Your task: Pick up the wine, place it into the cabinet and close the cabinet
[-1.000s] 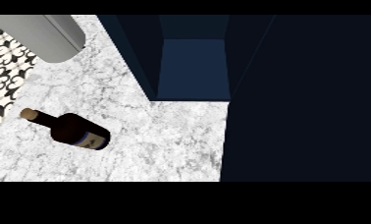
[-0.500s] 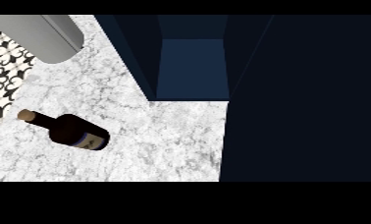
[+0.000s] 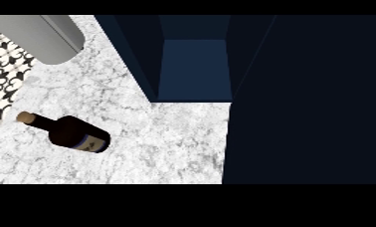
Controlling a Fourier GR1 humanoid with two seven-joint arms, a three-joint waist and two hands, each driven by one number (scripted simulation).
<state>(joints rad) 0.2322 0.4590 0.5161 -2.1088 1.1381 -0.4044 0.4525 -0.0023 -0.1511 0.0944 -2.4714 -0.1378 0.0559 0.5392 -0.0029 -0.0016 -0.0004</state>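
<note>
A white marble counter [image 3: 147,136] meets a dark blue cabinet [image 3: 195,66] standing open, its door [image 3: 301,101] to the right. The wine bottle [image 3: 70,132] is left of the cabinet on the counter, where it was a second ago. A grey object [image 3: 40,37] shows top left; neither hand appears.

Dark wine bottle [image 3: 72,132] lying on marbled tabletop [image 3: 161,136], open navy cabinet [image 3: 195,66] behind it, grey object [image 3: 40,37] at upper left
</note>
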